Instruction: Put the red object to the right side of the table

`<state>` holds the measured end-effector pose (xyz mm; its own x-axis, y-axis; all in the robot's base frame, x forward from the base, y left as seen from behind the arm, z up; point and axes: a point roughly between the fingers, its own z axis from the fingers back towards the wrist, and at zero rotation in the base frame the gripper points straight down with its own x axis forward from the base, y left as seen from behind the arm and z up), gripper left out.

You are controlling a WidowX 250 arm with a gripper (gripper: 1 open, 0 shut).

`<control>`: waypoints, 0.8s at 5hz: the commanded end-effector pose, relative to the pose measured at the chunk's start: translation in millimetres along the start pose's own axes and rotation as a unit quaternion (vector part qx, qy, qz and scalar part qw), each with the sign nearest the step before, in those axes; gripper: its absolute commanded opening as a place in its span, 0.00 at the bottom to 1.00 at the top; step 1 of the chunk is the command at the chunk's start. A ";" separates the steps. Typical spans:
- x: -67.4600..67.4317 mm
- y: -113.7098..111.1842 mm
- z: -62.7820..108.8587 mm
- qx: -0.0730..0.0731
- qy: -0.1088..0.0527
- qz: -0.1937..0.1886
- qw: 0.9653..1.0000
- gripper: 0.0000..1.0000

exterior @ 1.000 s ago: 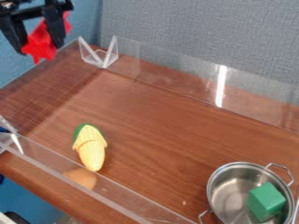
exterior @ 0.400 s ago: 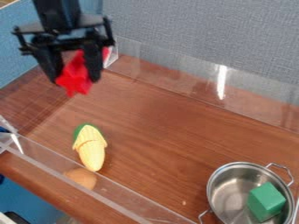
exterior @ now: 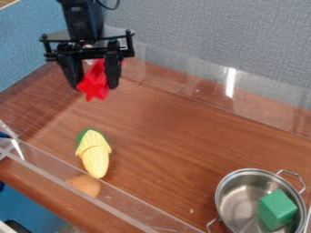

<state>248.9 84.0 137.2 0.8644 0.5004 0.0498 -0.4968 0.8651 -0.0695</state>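
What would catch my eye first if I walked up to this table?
Probably the black fingers hanging above the far left of the wooden table, clamped on a bright red object. Next, the yellow corn by the near clear wall, and the green cube in the metal pot, bottom right.

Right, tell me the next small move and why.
Probably carry the red object further right across the table: the pincer holds it in the air over the left end, with the pot at the far right.
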 end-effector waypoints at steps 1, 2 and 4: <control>24.5 6.7 6.5 0.018 -0.026 0.008 0.999 0.00; 38.7 14.4 -1.2 0.039 -0.025 0.015 0.999 0.00; 71.4 46.4 -26.6 0.076 -0.023 0.022 0.997 0.00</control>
<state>280.3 152.3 92.9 0.8415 0.5396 0.0272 -0.5398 0.8375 0.0853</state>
